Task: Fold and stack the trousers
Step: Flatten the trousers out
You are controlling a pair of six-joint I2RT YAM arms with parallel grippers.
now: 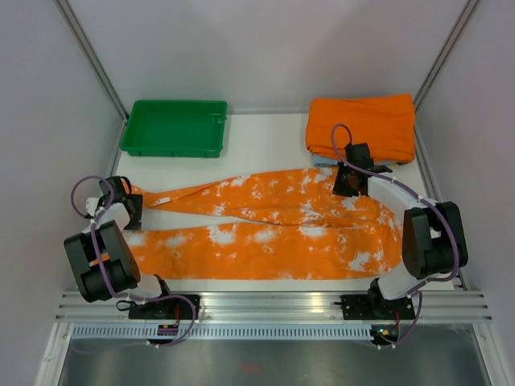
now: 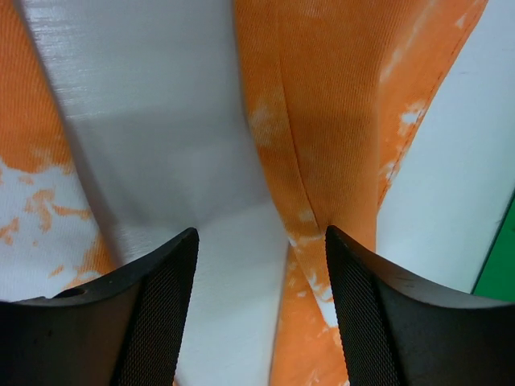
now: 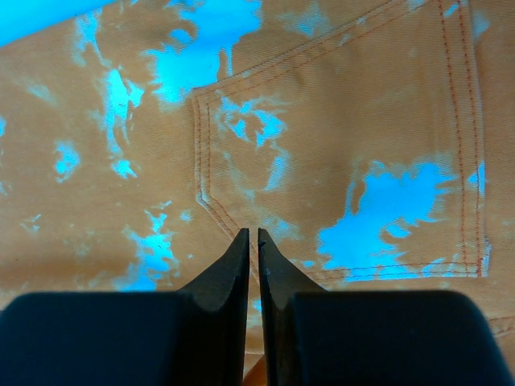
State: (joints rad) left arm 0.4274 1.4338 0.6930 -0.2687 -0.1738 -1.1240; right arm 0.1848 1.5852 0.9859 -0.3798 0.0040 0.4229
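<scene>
Orange trousers with white splashes lie flat, legs spread leftward

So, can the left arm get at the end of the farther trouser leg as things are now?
Probably yes. The left pincer hangs open close above that leg of the trousers, a little to one side of it, and nothing lies between them.

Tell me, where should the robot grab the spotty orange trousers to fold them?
Probably at the cuff end of the far leg of the trousers, coming straight down from above. The cloth lies flat and thin on the table, so only a pinch at a free edge gets hold. The left gripper hovers there, open.
</scene>
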